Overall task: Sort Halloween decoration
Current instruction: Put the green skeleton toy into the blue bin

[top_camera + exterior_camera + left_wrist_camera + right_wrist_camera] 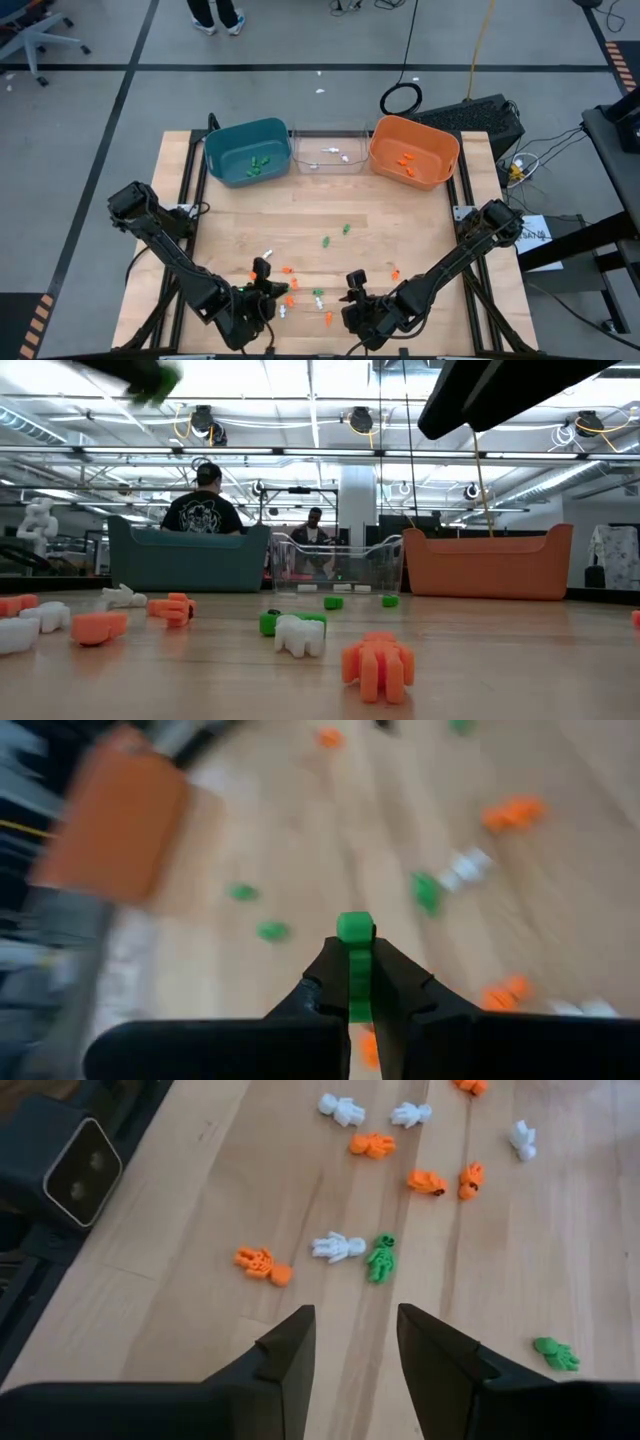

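- I see my left gripper (355,982) at about 7 o'clock on the light wooden table (420,215), clenched on one small green plastic trinket (354,960) that stands up between the two dark fingers.
- My right gripper (355,1342) sits at roughly 6 o'clock near the front edge, fingers parted with nothing between them, hovering over bare wood.
- The rest of the tiny orange, green and white plastic Halloween trinkets (338,1246) lie scattered over the front half of the table, mostly between the two grippers, with a couple of green ones nearer the centre.
- At 12 o'clock three bins line the far edge: a teal plastic bin (246,151) at 11 with green pieces inside, a clear plastic bin (328,150) at 12 with white pieces, and an orange plastic bin (413,150) at 1 with orange pieces.
- The table top is pale planks with visible seams.
- Beyond it, the low view shows a bright workshop with ceiling lights and overhead rails, and a person in a dark shirt and cap (202,506) standing with their back to me.
- The grey floor carries dark tape lines.
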Motion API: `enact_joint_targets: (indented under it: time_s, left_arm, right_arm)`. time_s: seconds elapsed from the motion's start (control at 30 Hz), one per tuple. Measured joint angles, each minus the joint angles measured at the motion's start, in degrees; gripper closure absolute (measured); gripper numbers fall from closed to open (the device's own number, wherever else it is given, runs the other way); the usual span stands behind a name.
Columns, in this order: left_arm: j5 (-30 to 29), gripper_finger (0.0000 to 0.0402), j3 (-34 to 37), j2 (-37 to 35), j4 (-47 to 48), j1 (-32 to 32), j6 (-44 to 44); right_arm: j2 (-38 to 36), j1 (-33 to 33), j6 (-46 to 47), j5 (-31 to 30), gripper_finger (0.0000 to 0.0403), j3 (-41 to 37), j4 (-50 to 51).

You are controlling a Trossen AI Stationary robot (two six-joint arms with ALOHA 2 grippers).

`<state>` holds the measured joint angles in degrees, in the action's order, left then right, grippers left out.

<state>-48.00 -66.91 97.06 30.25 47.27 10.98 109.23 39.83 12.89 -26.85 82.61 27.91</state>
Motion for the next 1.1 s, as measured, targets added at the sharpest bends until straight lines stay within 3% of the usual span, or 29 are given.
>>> enact_joint_targets:
  time_s: [0.13, 0.23, 0.4, 0.53, 0.8, 1.1]
  left_arm:
    - [-12.8, 0.0390, -2.5, 0.0, 0.1, 0.0, -1.0]
    - [-18.4, 0.0390, -2.9, -0.1, 0.0, -0.1, -5.4]
    - [-20.8, 0.0390, -2.9, -0.1, -0.5, 0.0, -22.9]
    - [-24.8, 0.0391, -2.9, -0.1, -2.6, -0.3, -28.6]
    - [-25.4, 0.0388, -2.9, -0.1, -10.4, -0.4, -49.3]
    - [-25.4, 0.0380, -2.9, -0.1, -17.0, -0.4, -56.2]
  right_arm:
    - [0.0, 0.0, 0.1, 0.0, 0.0275, 0.0, -0.7]
    - [0.0, 0.0, 0.0, 0.0, 0.0275, 0.0, -1.5]
    - [0.0, -0.2, -0.1, 0.0, 0.0275, 0.0, -1.5]
    - [0.0, -0.2, 0.0, -0.1, 0.0275, 0.0, -1.5]
    - [0.0, 0.3, 1.4, -0.1, 0.0275, 0.0, -1.3]
    - [0.0, 0.3, 4.5, -0.1, 0.0275, 0.0, -1.6]
